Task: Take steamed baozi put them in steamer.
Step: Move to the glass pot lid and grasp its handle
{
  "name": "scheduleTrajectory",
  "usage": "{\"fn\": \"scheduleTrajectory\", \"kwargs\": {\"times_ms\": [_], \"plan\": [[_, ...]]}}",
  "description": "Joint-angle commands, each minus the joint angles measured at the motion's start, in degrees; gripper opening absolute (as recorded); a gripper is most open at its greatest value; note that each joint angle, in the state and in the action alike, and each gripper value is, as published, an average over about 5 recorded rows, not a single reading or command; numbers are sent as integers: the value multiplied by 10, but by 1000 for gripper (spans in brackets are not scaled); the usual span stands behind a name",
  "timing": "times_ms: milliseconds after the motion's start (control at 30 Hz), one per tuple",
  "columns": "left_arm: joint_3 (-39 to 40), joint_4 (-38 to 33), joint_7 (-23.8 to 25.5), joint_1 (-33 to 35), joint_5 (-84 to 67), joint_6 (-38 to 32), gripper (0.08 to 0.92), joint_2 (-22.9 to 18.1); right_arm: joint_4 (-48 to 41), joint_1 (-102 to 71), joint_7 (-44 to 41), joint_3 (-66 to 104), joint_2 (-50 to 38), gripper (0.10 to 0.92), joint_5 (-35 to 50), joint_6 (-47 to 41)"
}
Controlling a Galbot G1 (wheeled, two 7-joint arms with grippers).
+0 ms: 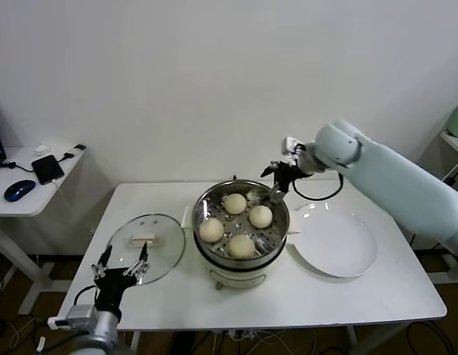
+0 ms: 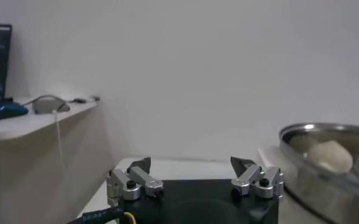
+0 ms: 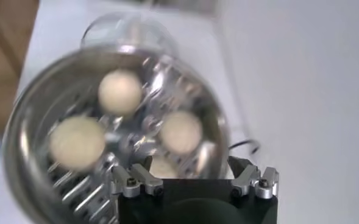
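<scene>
The steamer [image 1: 277,235] stands mid-table, a shiny steel pot on a white base. Several cream-white baozi lie on its perforated tray, among them one at the far side [image 1: 234,203], one at the right [image 1: 260,216] and one at the front [image 1: 242,246]. My right gripper [image 1: 279,178] hovers over the steamer's far right rim, open and empty. The right wrist view shows its open jaws [image 3: 191,167] above the baozi [image 3: 180,131] in the steamer [image 3: 21,115]. My left gripper [image 1: 123,260] is open and empty at the table's front left; its wrist view [image 2: 191,164] shows the steamer [image 2: 313,182] beside it.
A round glass lid with a beige handle [image 1: 146,240] lies left of the steamer, just beyond my left gripper. A flat white plate [image 1: 336,244] lies right of the steamer. A side table with a mouse and phone [image 1: 36,174] stands at the far left.
</scene>
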Motion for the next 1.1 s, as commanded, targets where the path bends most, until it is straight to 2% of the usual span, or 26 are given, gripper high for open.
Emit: {"fn": "scheduleTrajectory", "kwargs": {"times_ms": [33, 200, 400, 700, 800, 933, 1100], "plan": [[9, 17, -6, -43, -2, -18, 823, -7, 107, -370, 186, 447, -47, 823, 86, 106], [9, 59, 1, -71, 41, -53, 823, -6, 120, -532, 283, 602, 38, 823, 107, 184], [1, 91, -8, -100, 94, -52, 823, 7, 119, -641, 390, 650, 134, 823, 134, 310], [-27, 148, 0, -113, 368, -137, 823, 16, 139, -734, 474, 668, 242, 823, 147, 375], [-35, 183, -51, -119, 557, -177, 823, 31, 151, -767, 477, 671, 251, 823, 149, 383], [-20, 220, -132, -111, 763, -179, 823, 72, 155, -791, 477, 673, 246, 823, 152, 391], [12, 234, -113, -94, 869, -174, 823, 120, 163, -804, 478, 680, 241, 823, 156, 393]]}}
